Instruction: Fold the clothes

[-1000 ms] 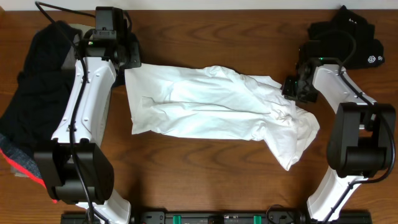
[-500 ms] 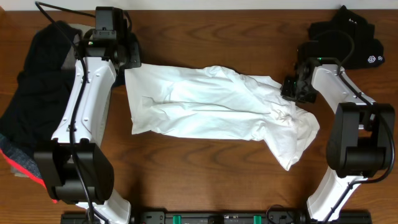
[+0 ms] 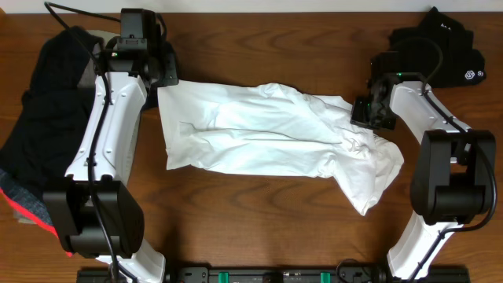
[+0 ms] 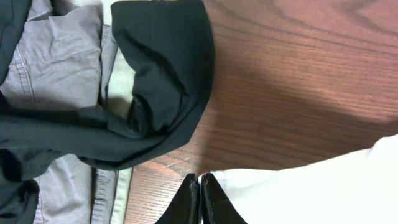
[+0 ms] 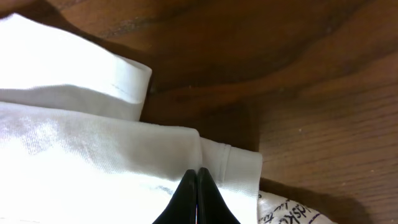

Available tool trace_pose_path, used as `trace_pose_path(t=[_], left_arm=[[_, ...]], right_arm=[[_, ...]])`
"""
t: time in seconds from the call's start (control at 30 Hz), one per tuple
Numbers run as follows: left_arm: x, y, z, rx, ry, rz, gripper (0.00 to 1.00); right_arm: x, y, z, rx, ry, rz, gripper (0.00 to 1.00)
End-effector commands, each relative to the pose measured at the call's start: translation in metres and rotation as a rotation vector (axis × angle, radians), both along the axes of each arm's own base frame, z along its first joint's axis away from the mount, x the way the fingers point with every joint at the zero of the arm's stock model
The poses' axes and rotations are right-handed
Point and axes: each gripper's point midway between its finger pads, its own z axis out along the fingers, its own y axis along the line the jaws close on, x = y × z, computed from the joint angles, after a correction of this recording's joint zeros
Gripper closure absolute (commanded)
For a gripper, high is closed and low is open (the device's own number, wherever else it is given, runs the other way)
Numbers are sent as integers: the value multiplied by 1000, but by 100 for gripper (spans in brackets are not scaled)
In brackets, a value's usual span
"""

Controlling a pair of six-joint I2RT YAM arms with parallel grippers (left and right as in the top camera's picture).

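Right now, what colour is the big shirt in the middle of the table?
White shirt, clearest from overhead.

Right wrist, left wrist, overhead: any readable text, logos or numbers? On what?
"dsK…": dark print on the white T-shirt, right wrist view; cut off at the frame edge, so the reading is uncertain.
Round white logo on the black garment, overhead view: too small to read.
Small white mark on the same garment: too small to read.
Left wrist view: no text.
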Motion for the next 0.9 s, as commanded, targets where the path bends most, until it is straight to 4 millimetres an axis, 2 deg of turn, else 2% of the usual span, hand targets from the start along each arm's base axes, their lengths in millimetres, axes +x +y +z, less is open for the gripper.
trace_pose_path(t=[0.0, 0.33, 0.63, 0.67, 0.7, 0.77, 0.8, 0.87], left_arm=[[2, 4, 5, 24, -10, -1, 94], [2, 4, 5, 24, -10, -1, 94], [2, 4, 5, 24, -10, -1, 94], [2, 4, 5, 24, -10, -1, 94], [2, 4, 5, 24, -10, -1, 94], [2, 4, 5, 24, -10, -1, 94], [2, 3, 5, 23, -10, -1, 94], [2, 4, 5, 24, -10, -1, 94]], right_arm=[[12, 4, 14, 4, -47, 5, 99], [59, 2, 66, -9, -200, 64, 99], [64, 2, 71, -14, -220, 100, 99], [63, 2, 70, -14, -216, 100, 96], [59, 2, 67, -13, -203, 100, 74], [54, 4, 61, 6, -180, 101, 59], [49, 6, 57, 30, -163, 102, 53], [43, 10, 49, 76, -136, 103, 48]])
